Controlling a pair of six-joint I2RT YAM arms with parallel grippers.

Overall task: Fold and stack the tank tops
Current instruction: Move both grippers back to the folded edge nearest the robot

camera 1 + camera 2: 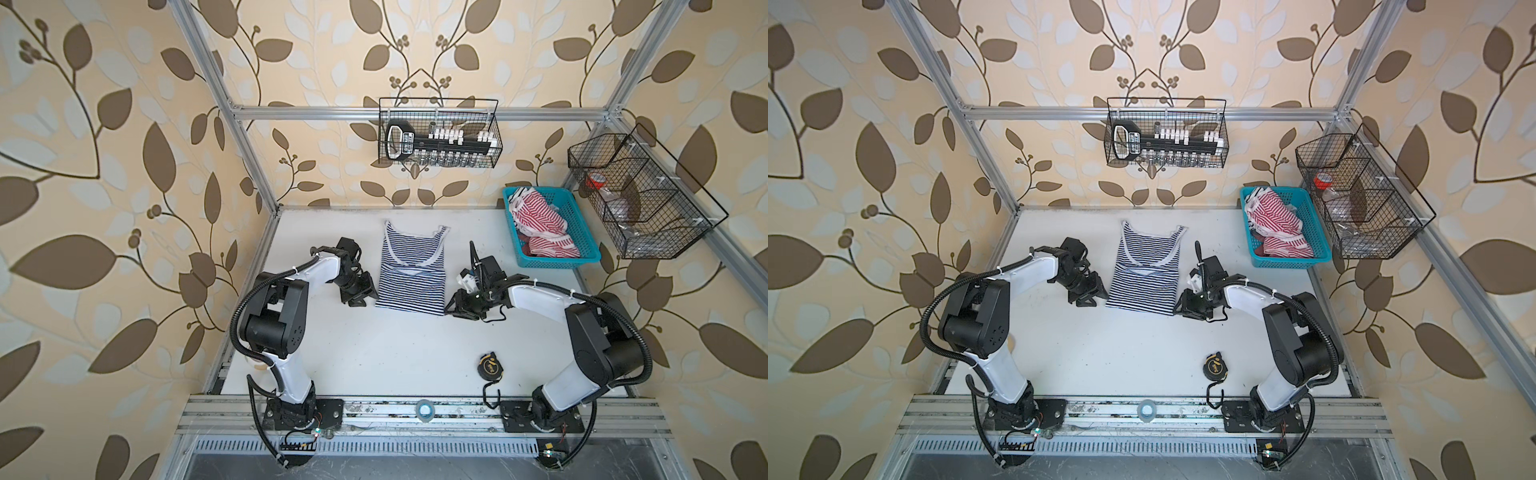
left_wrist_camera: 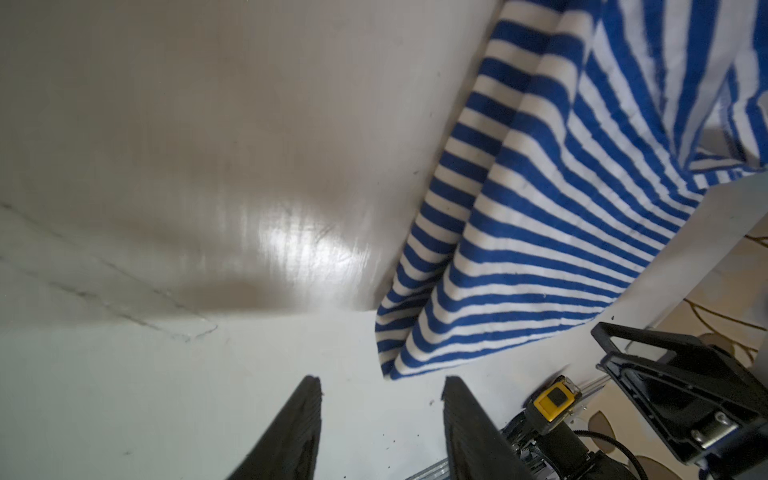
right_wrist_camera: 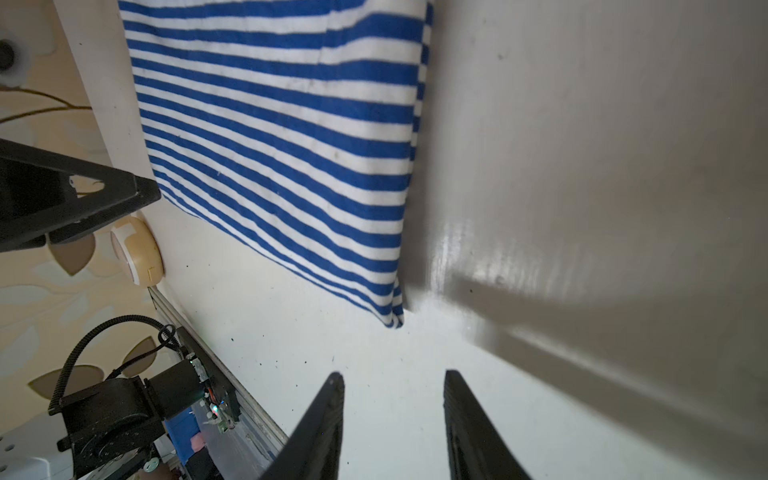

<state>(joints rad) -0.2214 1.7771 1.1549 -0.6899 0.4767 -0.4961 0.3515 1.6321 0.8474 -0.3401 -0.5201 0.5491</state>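
The white table (image 1: 395, 353) carries the whole job, and in both top views the navy-and-white tank top (image 1: 409, 274) lies flat at its middle; its long axis runs from the back wall toward the robot's base, with the straps at the far end and the hem at the near end; the sides look tucked in, so it reads as a narrow strip, though how many layers there are I cannot tell; the blue basket (image 1: 561, 259) sits at the far right corner, well apart from the strip, and the red-and-white tank top (image 1: 540, 224) lies crumpled inside it, not yet dealt with; the left gripper (image 1: 359, 293) stands just beside the strip's near left corner and the right gripper (image 1: 455, 305) just beside its near right corner, so the cloth lies between the two, each arm about equally near its own corner; both are parted and empty, as each wrist view shows only bare table between the fingertips (image 2: 311, 386); the hem corner (image 2: 388, 370) sits just ahead of the left jaws, not touching, and the other hem corner (image 3: 395, 320) likewise ahead of the right; the next move probably means pinching both corners and carrying the hem along that long axis toward the straps
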